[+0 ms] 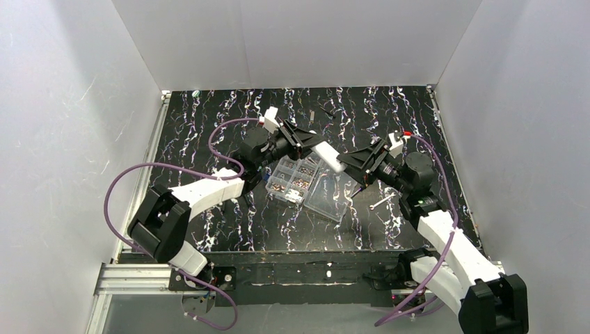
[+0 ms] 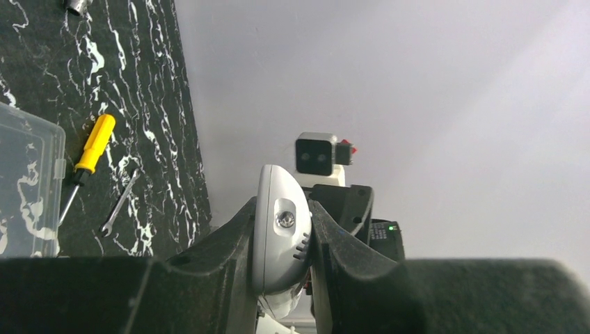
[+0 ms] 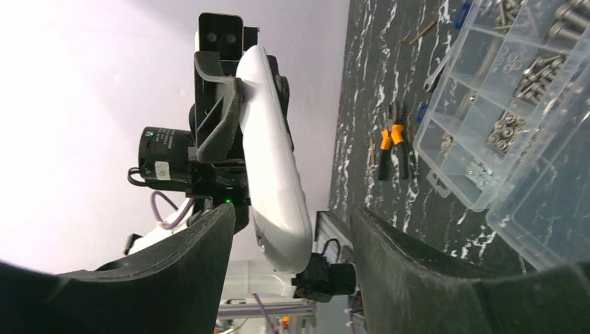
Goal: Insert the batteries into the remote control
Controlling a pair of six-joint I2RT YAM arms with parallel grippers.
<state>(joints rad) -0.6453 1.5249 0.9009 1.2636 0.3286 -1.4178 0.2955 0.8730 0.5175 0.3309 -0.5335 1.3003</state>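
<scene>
White walls close round a black, white-veined worktop (image 1: pixel 229 233). Above it, the left fingers (image 2: pixel 226 243) are clenched on the remote control (image 2: pixel 278 229), one pressed to each flat face of the slim white handset. From the right wrist camera the same grasp sits near the remote's far end, and the body runs lengthwise and tilted toward that camera.

The right fingers (image 3: pixel 202 257) are released and spread wide. The near, rounded end of the remote control (image 3: pixel 275 160) lies in the space between them, with a gap on both sides and no contact.

From above, the remote control (image 1: pixel 328 156) is off the surface between the two arms. It hangs over the far edge of a clear compartmented screw box (image 1: pixel 306 184) that lies open on the worktop. Orange-and-black pliers (image 3: pixel 392 142) lie beside the box. A yellow-handled screwdriver (image 2: pixel 94 142) and a small wrench (image 2: pixel 118 203) rest on the worktop close to each other, near the box's lid.
</scene>
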